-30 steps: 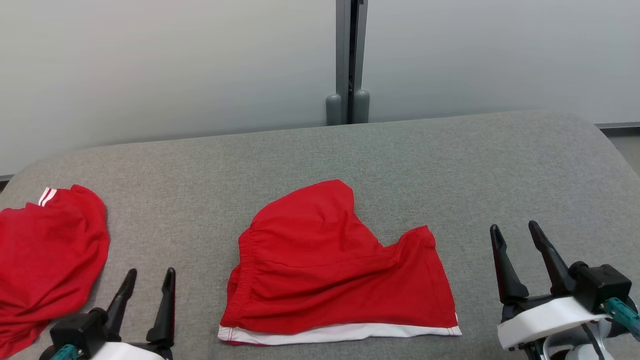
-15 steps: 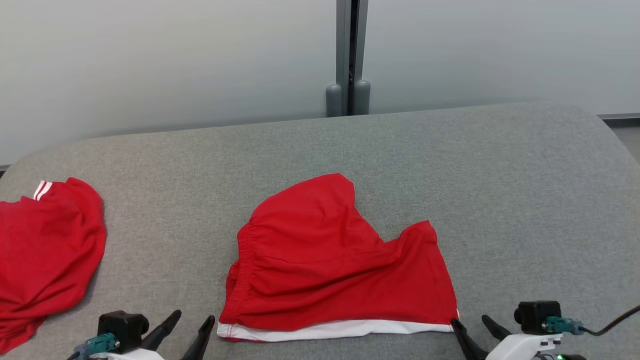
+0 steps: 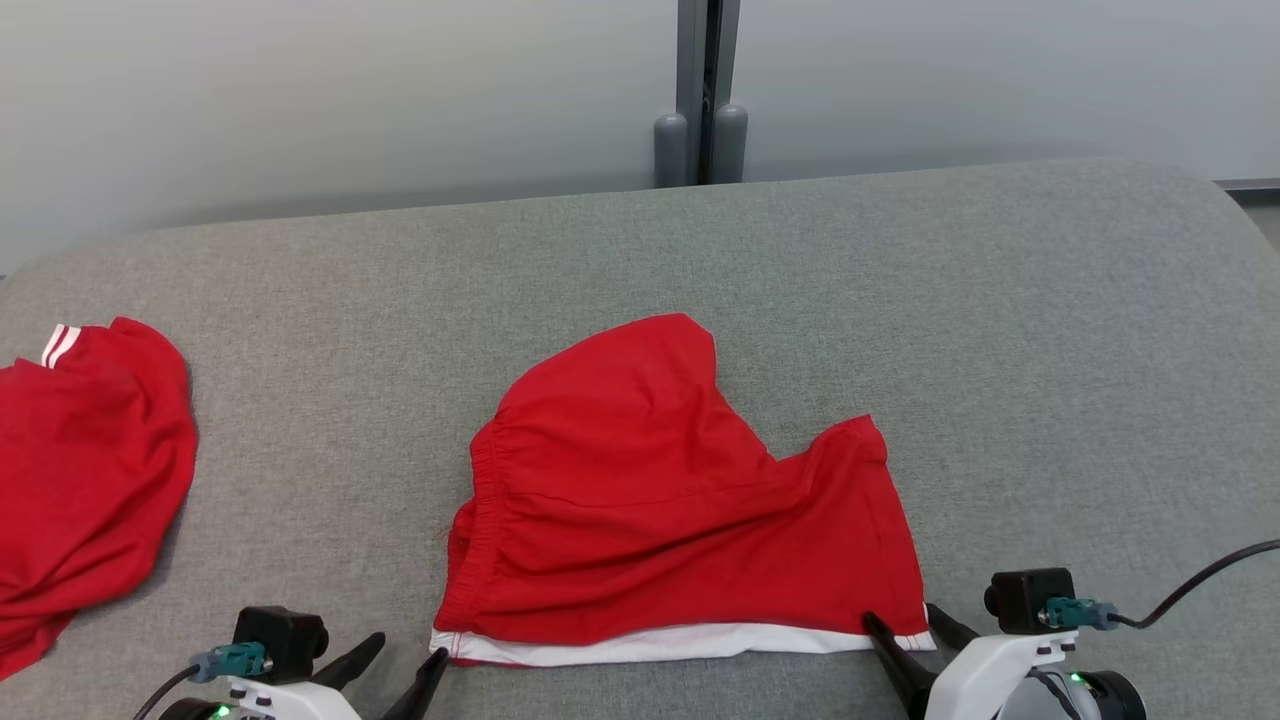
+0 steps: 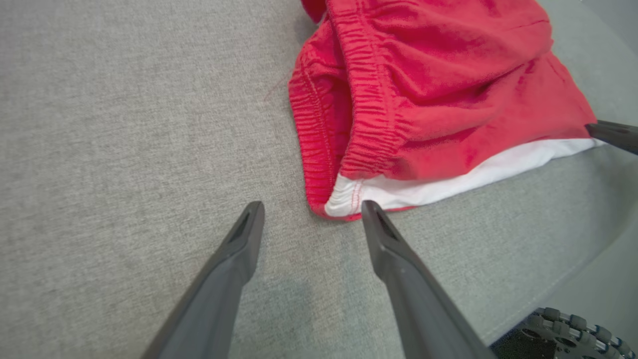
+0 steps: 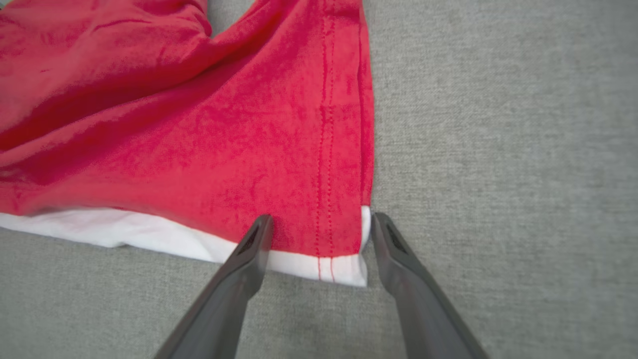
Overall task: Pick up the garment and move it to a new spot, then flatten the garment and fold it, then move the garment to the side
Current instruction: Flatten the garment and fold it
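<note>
Grey fabric covers the table [image 3: 1000,330], with a pale wall behind. Red shorts [image 3: 680,500] lie at its middle, near the front edge, white hem toward the robot. Another red garment [image 3: 90,470] lies well apart at the left edge. The left end effector [image 3: 408,650] is spread wide and holds nothing, its tips just short of the hem's left corner. The right end effector [image 3: 902,617], equally wide and gripping nothing, has its 2 fingers [image 5: 254,244] straddling the hem's right corner.
</note>
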